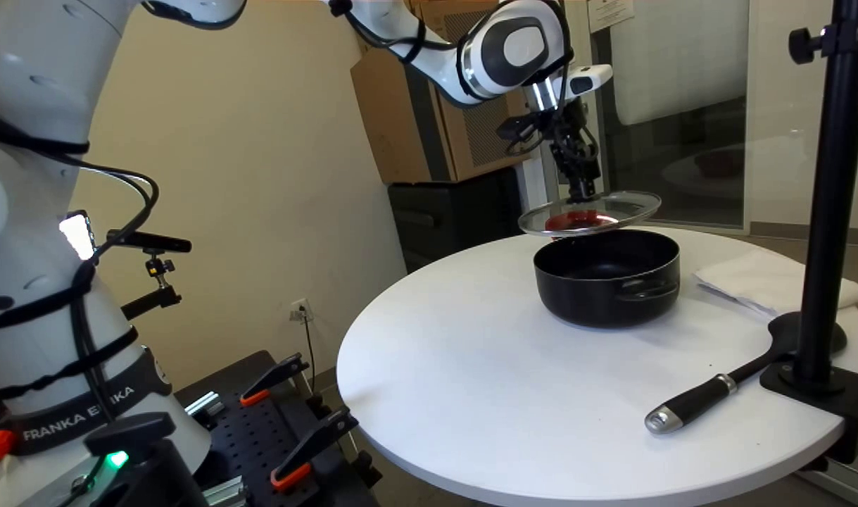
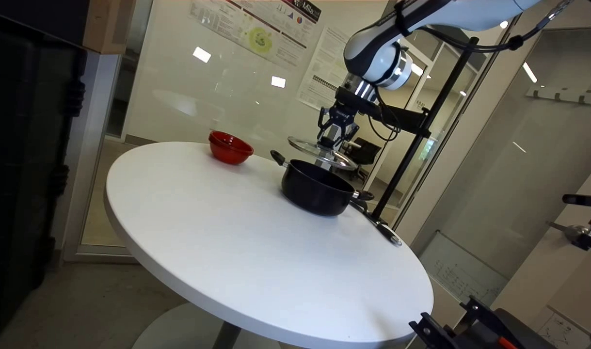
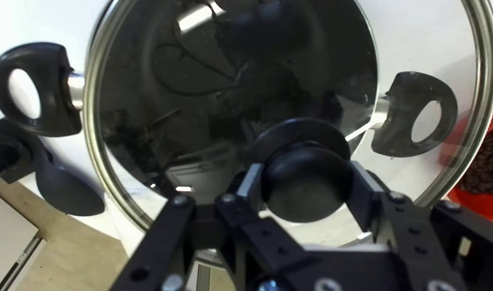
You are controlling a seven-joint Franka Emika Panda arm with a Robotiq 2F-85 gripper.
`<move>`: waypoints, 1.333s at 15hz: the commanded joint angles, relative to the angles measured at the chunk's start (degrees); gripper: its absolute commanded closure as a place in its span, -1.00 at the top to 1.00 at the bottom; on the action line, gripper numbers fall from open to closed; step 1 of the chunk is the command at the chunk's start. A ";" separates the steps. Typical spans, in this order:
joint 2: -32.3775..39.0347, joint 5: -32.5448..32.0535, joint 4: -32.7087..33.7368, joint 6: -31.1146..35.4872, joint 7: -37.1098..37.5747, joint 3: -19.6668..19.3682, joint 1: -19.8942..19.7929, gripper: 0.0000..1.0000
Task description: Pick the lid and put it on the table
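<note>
Hanging from claw (image 3: 307, 186) — 1 lid (image 2: 322, 153).

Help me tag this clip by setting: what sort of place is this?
Probably a research lab: a robot arm, a poster with text and graphics, and a black pole clamped to the table.

In an exterior view, a plain cream wall (image 1: 245, 176) stretches left of the claw (image 1: 582, 196), a power outlet (image 1: 300, 310) low on it. Behind and left of the claw, a large brown cardboard box (image 1: 397, 120) rests on a black case (image 1: 464, 218); right of it is a glass panel (image 1: 675, 165). In an exterior view, posters (image 2: 261, 29) and bright light patches (image 2: 201, 54) mark a shiny pale wall (image 2: 242, 97) above the claw; a dark chair (image 2: 365, 155) stands beyond, lower right.
</note>
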 commanded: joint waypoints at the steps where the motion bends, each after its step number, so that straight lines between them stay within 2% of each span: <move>1: -5.35 -1.98 -8.11 3.82 3.21 -2.15 1.29 -0.47; 8: -4.42 -1.98 -10.51 7.07 5.20 -3.40 1.16 -0.47; 20: 0.85 -1.39 -2.57 4.42 6.56 -3.24 0.81 -0.47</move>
